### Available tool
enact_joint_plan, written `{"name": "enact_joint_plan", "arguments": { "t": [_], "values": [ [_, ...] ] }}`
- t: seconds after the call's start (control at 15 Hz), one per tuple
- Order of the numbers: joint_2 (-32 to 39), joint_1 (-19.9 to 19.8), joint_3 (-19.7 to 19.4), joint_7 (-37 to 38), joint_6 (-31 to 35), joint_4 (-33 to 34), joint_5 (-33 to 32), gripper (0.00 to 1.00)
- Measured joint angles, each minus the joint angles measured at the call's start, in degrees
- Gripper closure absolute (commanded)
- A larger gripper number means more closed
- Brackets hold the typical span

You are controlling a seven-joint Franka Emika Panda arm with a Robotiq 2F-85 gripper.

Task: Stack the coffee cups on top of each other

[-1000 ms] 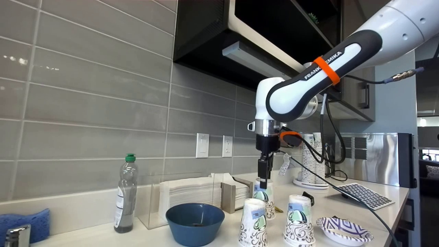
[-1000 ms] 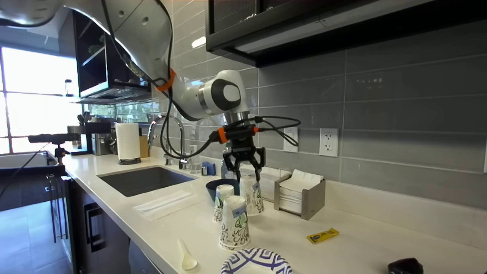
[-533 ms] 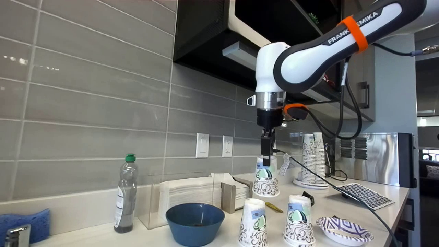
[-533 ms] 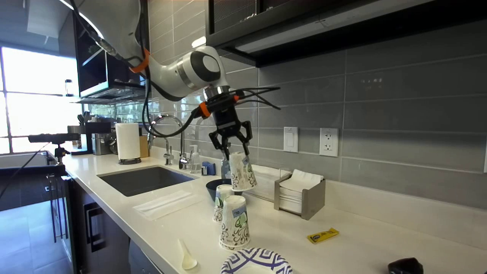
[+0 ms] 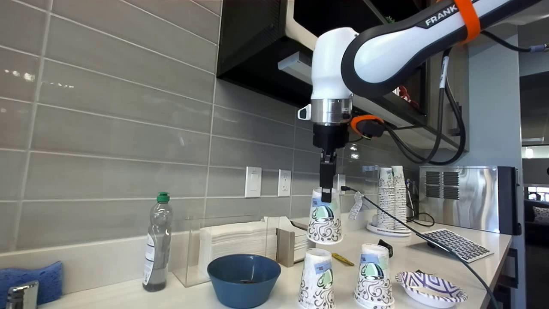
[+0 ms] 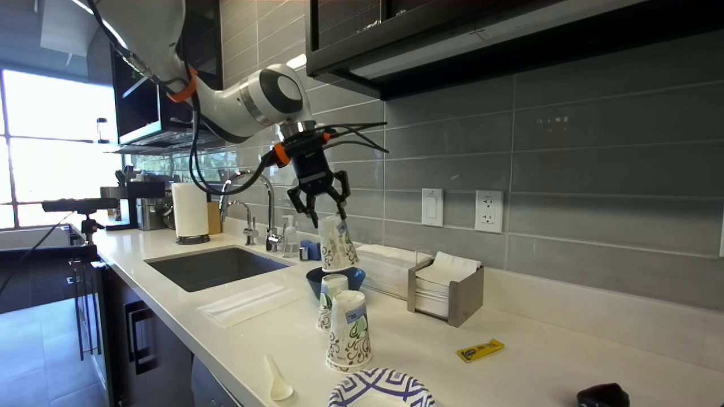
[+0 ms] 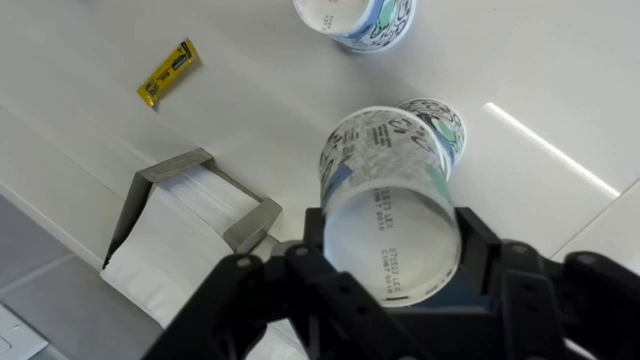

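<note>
You've got your jaws pinching the raised cup (image 7: 392,245), one on each side of its narrow end, so yeah, that's a proper grasp. It's hanging in the air base up, wide rim down, and in both exterior views it's higher than the blue bowl (image 5: 242,294). Your near cup (image 5: 316,281) is parked upside down on the bench (image 6: 537,362), just beside the bowl, and your far cup (image 6: 349,333) is upside down there too, a bit farther from the bowl. The raised cup hangs clear of both of them. From your wrist view, the near cup is partly hidden behind the one you're holding. As for the other stuff, the patterned dish (image 5: 422,283) sits even farther from the bowl, past the far cup. Your metal napkin holder (image 6: 466,297) is to the right of the bowl in both exterior views, and in an exterior view the green-capped clear bottle (image 5: 157,244) stands upright to the left of the bowl. The yellow packet (image 6: 479,350) and the white spoon (image 6: 279,386) both lie flat on the bench, well apart from the bowl. You can also spot the sink (image 6: 209,271) over to the left of the bowl in an exterior view, plus the tall cup stacks (image 5: 385,206), which are way off to the right of the bowl in an exterior view.
</note>
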Motion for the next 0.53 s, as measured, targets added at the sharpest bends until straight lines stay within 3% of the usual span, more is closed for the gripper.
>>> {"name": "enact_joint_plan", "arguments": {
  "t": [0.53],
  "values": [
    [3.51,-0.09,-0.29,-1.13,1.87,0.73,1.57,0.60]
  ]
}}
